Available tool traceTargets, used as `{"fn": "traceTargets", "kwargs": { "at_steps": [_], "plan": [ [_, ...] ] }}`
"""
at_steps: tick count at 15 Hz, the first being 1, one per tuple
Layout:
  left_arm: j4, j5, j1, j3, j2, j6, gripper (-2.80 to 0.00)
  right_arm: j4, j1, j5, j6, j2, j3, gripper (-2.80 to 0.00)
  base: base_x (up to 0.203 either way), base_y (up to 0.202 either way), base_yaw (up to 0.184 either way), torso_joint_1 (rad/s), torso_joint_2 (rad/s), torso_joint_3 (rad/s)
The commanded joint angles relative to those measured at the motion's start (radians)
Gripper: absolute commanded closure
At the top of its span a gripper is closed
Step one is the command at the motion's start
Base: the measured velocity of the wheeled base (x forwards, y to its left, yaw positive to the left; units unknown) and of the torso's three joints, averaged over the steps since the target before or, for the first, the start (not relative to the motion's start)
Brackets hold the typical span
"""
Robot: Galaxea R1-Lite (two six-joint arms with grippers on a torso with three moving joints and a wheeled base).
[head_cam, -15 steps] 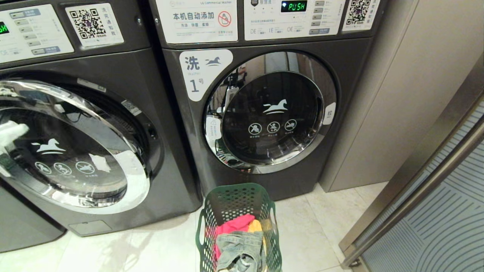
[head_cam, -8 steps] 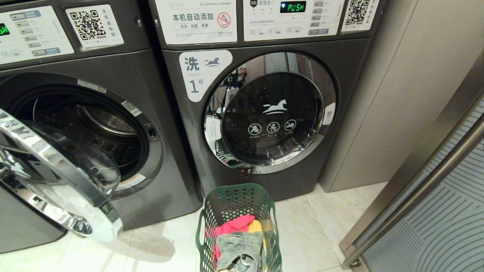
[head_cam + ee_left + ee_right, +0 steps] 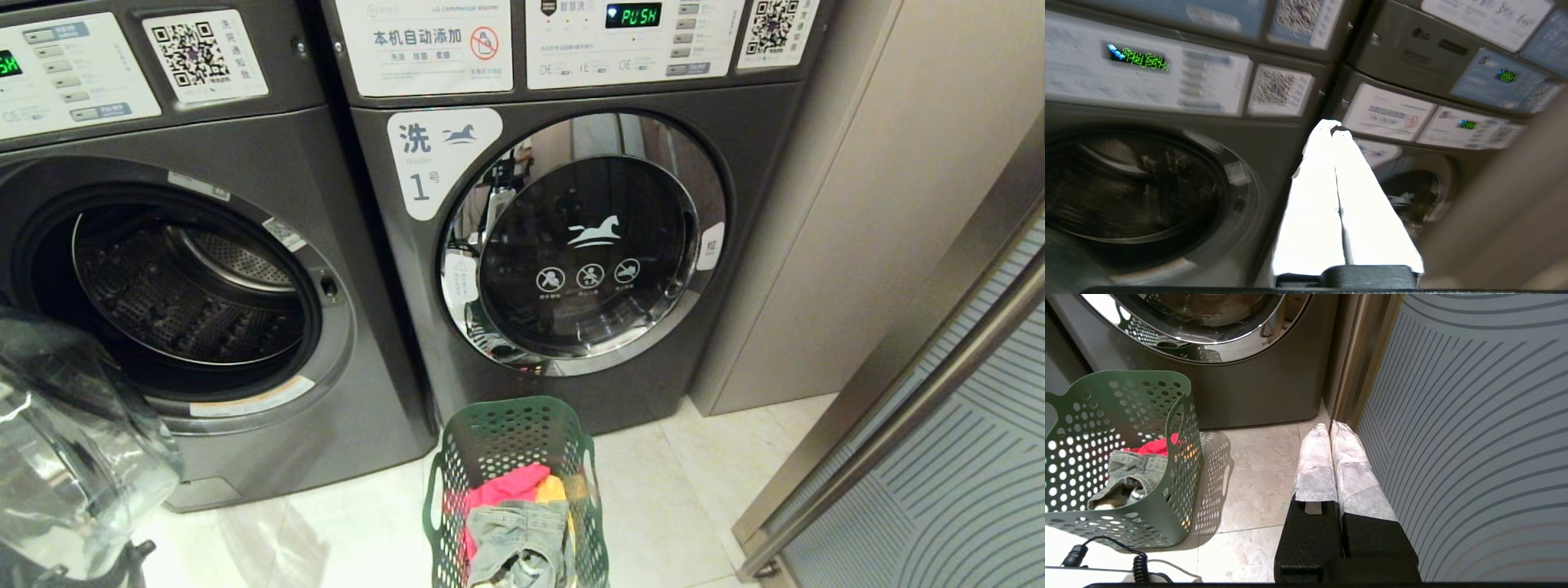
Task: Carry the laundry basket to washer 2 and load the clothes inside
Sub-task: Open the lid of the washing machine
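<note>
- washer 2 (image 3: pixel 245 147): its numeral is out of view, so I take it as the machine next to the one marked 1 (image 3: pixel 571 245). It stands ahead of the left jaws and well apart from them. The drum (image 3: pixel 188 294) looks bare, with 0 garments showing inside.
- Door of washer 2 (image 3: pixel 73 457): stands wide open, hinged toward the robot's left. The opening step looks done, and the mouth is free for loading.
- the laundry basket (image 3: pixel 514 441): sits on the floor tiles before the machine marked 1, not before washer 2. It is off to the left of the right jaws, near but not touching. Carrying looks nearly done; judged close enough to reach from here.
- the clothes (image 3: pixel 514 514): red, yellow and denim pieces all lie heaped in the basket. Loading is not yet started, and that is the bulk of what is left.
- left gripper (image 3: pixel 1331 126): raised toward the washer fronts, jaws pressed together on nothing.
- right gripper (image 3: pixel 1329 426): parked low by the striped panel (image 3: pixel 1474 416), jaws pressed together and empty.
</note>
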Motion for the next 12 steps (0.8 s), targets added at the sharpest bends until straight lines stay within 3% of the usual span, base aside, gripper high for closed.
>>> {"fn": "traceTargets", "kwargs": {
  "at_steps": [1,3,4,5,6,8,9,10,12],
  "plan": [
    [0.181,0.017,-0.122,-0.035,0.039,0.024,0.0,0.0,-0.001,0.001,-0.001,-0.001,0.0,0.0,0.0,0.0,0.0,0.0,0.0,0.0],
    [0.249,0.179,-0.298,-0.04,0.098,0.065,0.0,0.0,0.0,-0.001,-0.001,-0.001,0.0,0.0,0.0,0.0,0.0,0.0,0.0,0.0],
    [0.264,0.351,-0.39,-0.035,0.133,0.137,0.0,0.0,0.0,-0.001,-0.001,-0.001,0.0,0.0,0.0,0.0,0.0,0.0,0.0,0.0],
    [0.273,0.553,-0.465,-0.024,0.164,0.289,0.0,0.0,0.0,0.001,-0.001,-0.001,0.0,0.0,0.0,0.0,0.0,0.0,0.0,0.0],
    [0.276,0.751,-0.513,-0.007,0.192,0.488,0.0,0.0,0.0,0.001,-0.001,-0.001,0.0,0.0,0.0,0.0,0.0,0.0,0.0,0.0],
    [0.245,1.192,-0.579,0.047,0.251,0.841,0.0,0.0,0.0,0.001,-0.001,-0.001,0.0,0.0,0.0,0.0,0.0,0.0,0.0,0.0],
    [0.211,1.322,-0.599,0.081,0.302,0.962,0.0,0.0,0.0,0.001,-0.001,-0.001,0.0,0.0,0.0,0.0,0.0,0.0,0.0,0.0],
    [0.178,1.413,-0.607,0.105,0.347,1.01,0.0,0.0,0.0,0.001,-0.001,-0.001,0.0,0.0,0.0,0.0,0.0,0.0,0.0,0.0],
    [0.14,1.691,-0.596,0.102,0.408,1.031,0.0,0.0,0.0,0.001,-0.002,-0.001,0.0,0.0,0.0,0.0,0.0,0.0,0.0,0.0]
  ]
}}
